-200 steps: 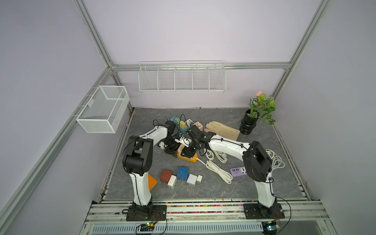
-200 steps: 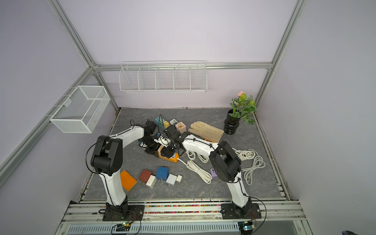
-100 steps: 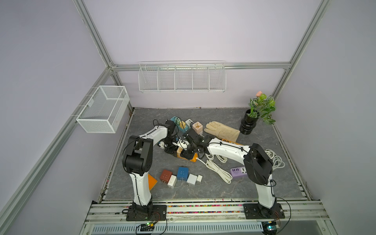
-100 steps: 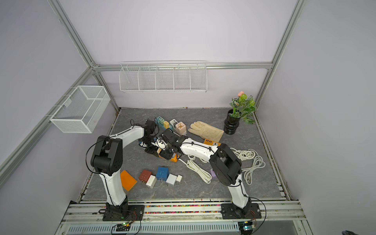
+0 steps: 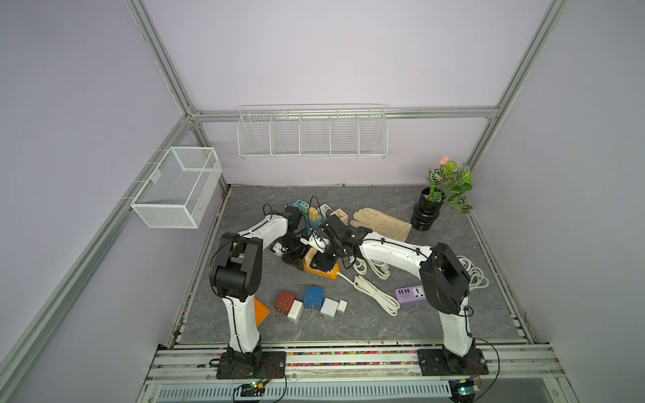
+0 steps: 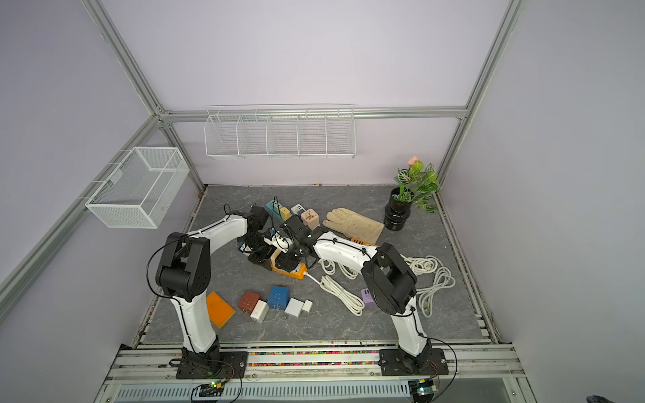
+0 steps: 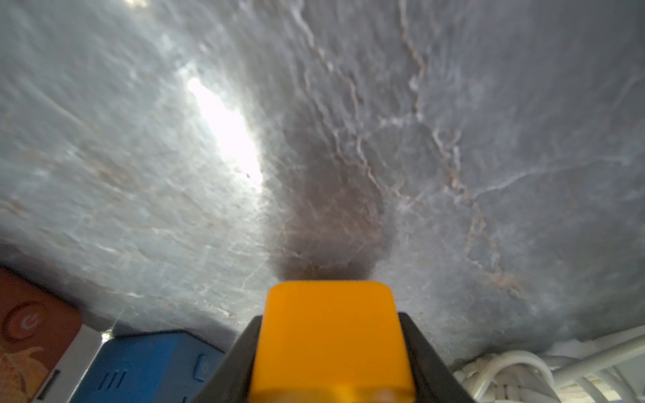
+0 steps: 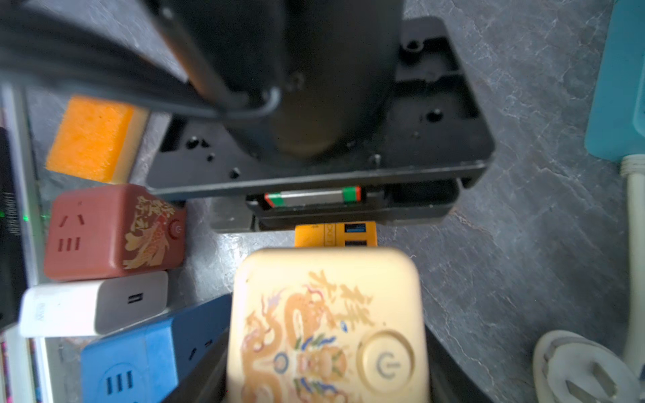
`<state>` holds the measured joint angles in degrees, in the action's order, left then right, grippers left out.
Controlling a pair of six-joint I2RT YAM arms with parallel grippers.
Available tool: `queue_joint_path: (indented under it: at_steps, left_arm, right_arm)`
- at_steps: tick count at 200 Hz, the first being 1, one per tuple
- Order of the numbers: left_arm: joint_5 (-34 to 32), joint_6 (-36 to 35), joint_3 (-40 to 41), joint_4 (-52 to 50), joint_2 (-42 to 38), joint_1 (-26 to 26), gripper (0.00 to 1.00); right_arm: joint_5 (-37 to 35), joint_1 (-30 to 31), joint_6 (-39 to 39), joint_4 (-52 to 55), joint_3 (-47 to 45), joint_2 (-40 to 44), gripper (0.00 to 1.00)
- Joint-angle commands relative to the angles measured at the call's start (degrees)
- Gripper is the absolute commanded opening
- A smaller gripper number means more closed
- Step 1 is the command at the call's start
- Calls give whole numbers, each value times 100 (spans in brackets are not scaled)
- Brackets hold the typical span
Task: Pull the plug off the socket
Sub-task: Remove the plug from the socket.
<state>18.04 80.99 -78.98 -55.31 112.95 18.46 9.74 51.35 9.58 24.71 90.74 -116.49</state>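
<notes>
The socket is an orange power strip (image 5: 331, 274) (image 6: 296, 273) lying mid-table. My left gripper (image 5: 296, 257) (image 7: 330, 349) is shut on one end of it, with the orange body (image 7: 330, 342) filling the space between the dark fingers (image 7: 241, 363). The plug, a cream cube with a dragon print and a power button (image 8: 328, 314) (image 5: 311, 253), stands on the strip (image 8: 335, 235). My right gripper (image 5: 323, 261) (image 8: 328, 366) is shut on the plug. Its jaws stand on either side of the cube, tight against its sides.
Several loose cube plugs (image 5: 312, 296) and an orange sponge (image 5: 261, 310) lie toward the front. White cable coils (image 5: 375, 296) and a purple strip (image 5: 410, 295) are at the right. A glove (image 5: 380, 223), a plant pot (image 5: 427, 216) and more plugs (image 5: 302, 206) sit at the back.
My right arm has hardly moved over the orange strip, and its jaws still hold the cream plug. The left arm has stayed on the strip.
</notes>
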Motion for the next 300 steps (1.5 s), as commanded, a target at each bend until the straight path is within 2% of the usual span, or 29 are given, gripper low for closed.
queue_joint_path:
  at_steps: [1,18,36,97,119,151,172,185,197,209,223,253,268,283,300]
  left_arm:
    - [-791,110,-68,743,207,-150,0]
    - [-801,106,-58,748,217,-150,0]
    - [-810,110,-55,740,214,-150,0]
    - [-855,108,-6,880,157,-146,0]
    - [-853,107,5,961,136,-141,0]
    - [-888,84,-4,983,112,-132,0]
    - [-899,79,4,978,110,-132,0]
    - [-898,92,5,985,106,-133,0]
    - [-894,92,-4,978,112,-133,0]
    - [-901,79,-38,962,118,-132,0]
    - [-901,80,-49,961,127,-132,0]
    - [-899,84,-47,978,128,-132,0]
    - [-899,83,-46,996,120,-136,0]
    - [-899,92,-54,1004,116,-132,0]
    - [-899,92,-74,999,130,-132,0]
  right_arm:
    - [-789,506,481,199,257,702,15]
    - [-1449,654,775,187,229,698,14]
    - [-1381,657,799,186,236,708,15]
    - [1335,16,-846,452,864,430,13]
    - [1675,-72,-980,898,1284,113,13]
    - [921,74,-665,1281,1408,5,13]
    - [-486,487,105,1244,1213,207,13]
    - [-1086,692,471,980,939,368,13]
    - [-1442,805,755,776,711,473,13]
    - [-1481,815,826,799,685,478,13]
    - [-1159,769,715,1005,862,395,13]
    - [628,332,-305,1170,1172,251,13]
    - [1263,138,-753,940,1048,277,13]
    - [1601,22,-992,733,917,356,13]
    - [1560,-2,-991,808,936,415,13]
